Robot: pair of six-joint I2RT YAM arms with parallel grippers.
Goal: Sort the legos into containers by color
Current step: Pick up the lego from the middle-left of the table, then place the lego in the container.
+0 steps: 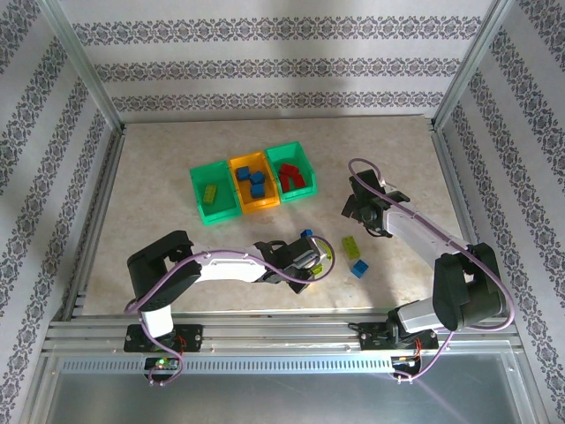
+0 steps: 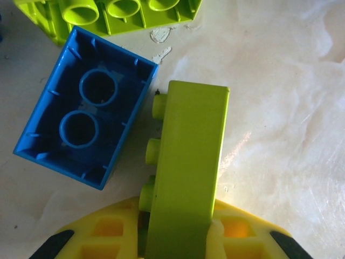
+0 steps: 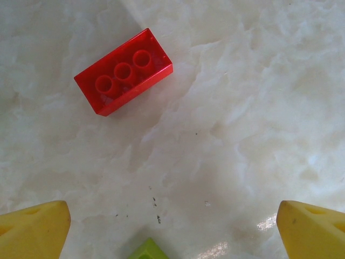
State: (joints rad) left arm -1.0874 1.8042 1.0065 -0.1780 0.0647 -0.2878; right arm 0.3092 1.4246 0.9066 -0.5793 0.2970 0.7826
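My left gripper (image 1: 311, 260) (image 2: 178, 229) is shut on a yellow-green lego (image 2: 186, 167), which stands on edge between the yellow pads (image 2: 108, 234). An upturned blue lego (image 2: 86, 127) lies just to its left, and another yellow-green lego (image 2: 116, 16) lies beyond. My right gripper (image 1: 357, 208) (image 3: 172, 229) hangs open over bare table, with a red lego (image 3: 124, 79) ahead of it to the left. The three containers stand in a row: a green bin (image 1: 214, 196) with a yellow-green lego, an orange bin (image 1: 254, 183) with blue legos, and a green bin (image 1: 292, 170) with red ones.
Loose on the table between the arms are a yellow-green lego (image 1: 350, 247), a blue lego (image 1: 359, 268) and another blue lego (image 1: 306, 235). A corner of a yellow-green lego (image 3: 145, 251) shows under the right gripper. Metal frame posts and patterned walls enclose the table (image 1: 159, 168).
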